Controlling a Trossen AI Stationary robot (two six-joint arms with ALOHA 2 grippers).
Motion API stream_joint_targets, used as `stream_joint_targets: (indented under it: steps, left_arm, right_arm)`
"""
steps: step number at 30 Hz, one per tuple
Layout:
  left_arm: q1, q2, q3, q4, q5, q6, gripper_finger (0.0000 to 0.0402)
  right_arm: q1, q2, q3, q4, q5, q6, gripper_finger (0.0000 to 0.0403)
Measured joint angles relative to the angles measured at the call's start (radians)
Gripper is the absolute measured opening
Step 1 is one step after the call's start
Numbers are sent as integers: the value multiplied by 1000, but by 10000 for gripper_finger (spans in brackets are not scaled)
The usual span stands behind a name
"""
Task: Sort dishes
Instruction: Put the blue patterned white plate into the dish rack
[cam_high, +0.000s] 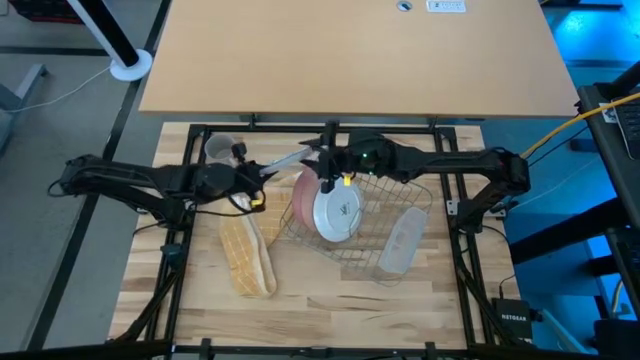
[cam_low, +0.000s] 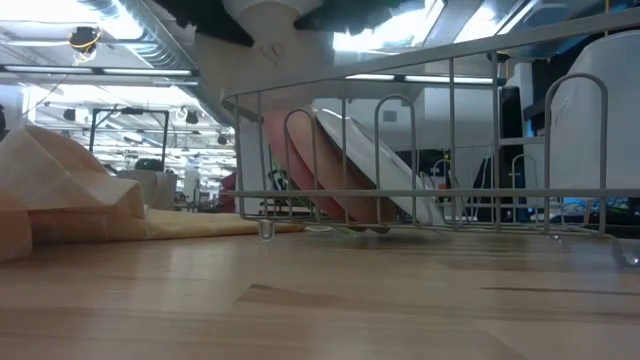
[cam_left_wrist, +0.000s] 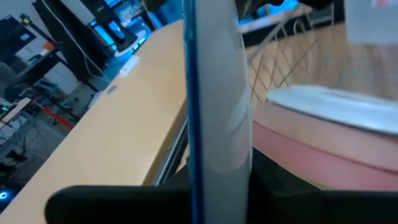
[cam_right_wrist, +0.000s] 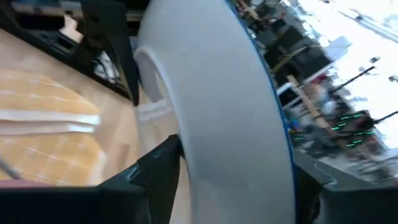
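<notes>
The left gripper (cam_high: 262, 172) is clamping its fingers on the edge of a white round plate with a blue rim (cam_high: 288, 158), holding it on edge. In the left wrist view the plate (cam_left_wrist: 214, 106) is standing upright between those fingers. The right gripper (cam_high: 325, 165) is meeting the plate's far edge, with one finger on each side of it (cam_right_wrist: 217, 112). Whether those fingers are pressing or loose, I cannot tell.

This looks like a hand-over between the two arms, made just above the far left corner of the wire dish rack (cam_high: 400, 195). Below the fingers, a pink round plate (cam_high: 303, 200) and a white round plate (cam_high: 337, 212) are already leaning in the rack.

Next, I judge, only one gripper should be carrying the plate. That arm then needs to lower it on edge into a free slot beside the pink plate, without knocking the wires.
</notes>
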Motion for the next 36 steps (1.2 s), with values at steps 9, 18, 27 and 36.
stream_joint_targets:
  steps: [9, 18, 27, 36]
  left_arm:
    - [-13, -108, -1, -39, -14, -35, 31]
    - [-21, -140, 0, -136, 8, -139, 31]
    - [-88, -116, 0, -21, 157, -444, 31]
    - [-170, -35, 0, 239, 166, -801, 31]
  right_arm:
    - [29, -1, 201, -254, 189, -85, 212]
    - [28, -2, 385, -668, 539, -46, 211]
    - [-1, -2, 468, -884, 761, -9, 211]
    - [-120, -41, 489, -921, 901, 2, 211]
